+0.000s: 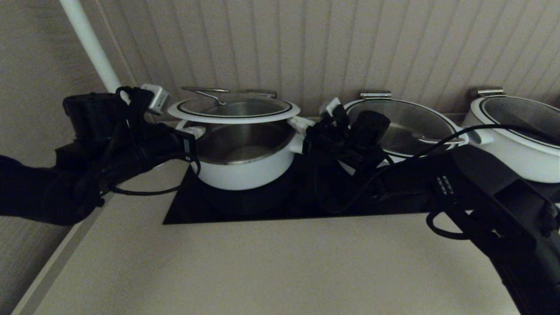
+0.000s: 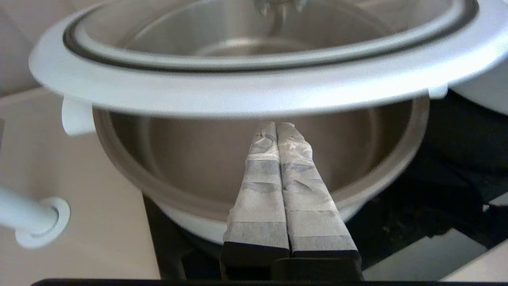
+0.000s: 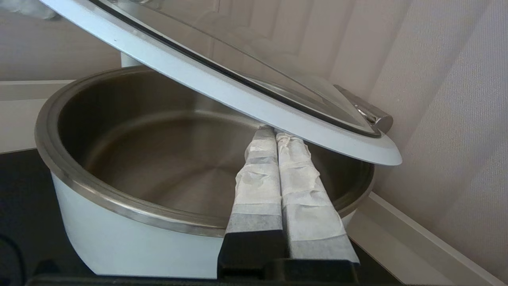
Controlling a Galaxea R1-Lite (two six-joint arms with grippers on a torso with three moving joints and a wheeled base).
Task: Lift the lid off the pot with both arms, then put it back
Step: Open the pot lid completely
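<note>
On the black hob [image 1: 262,205] set against the counter's [image 1: 262,271] back edge, the pot [image 1: 245,168] stands open, and the lid [image 1: 234,110] hangs just above it, clear of the rim at the front. The left gripper [image 2: 276,126] is still moving just below the lid's white rim on the pot's left side, its padded fingers [image 2: 258,186] pressed together, clamping nothing. The right gripper [image 3: 274,133], closed too, props the rim from below on the right.

Glass in a wide rim will likely be heavy, stiff, slick and breakable. With nothing clamped it only rests on the fingertips, so the rim's underside at opposite sides is the place to bear it, kept level.

The right wrist view alone shows the lid tilted, with its steel bracket [image 3: 367,111] toward the wall; the head view alone shows the wire handle [image 1: 205,92] and two more pots [image 1: 407,127] farther right.
</note>
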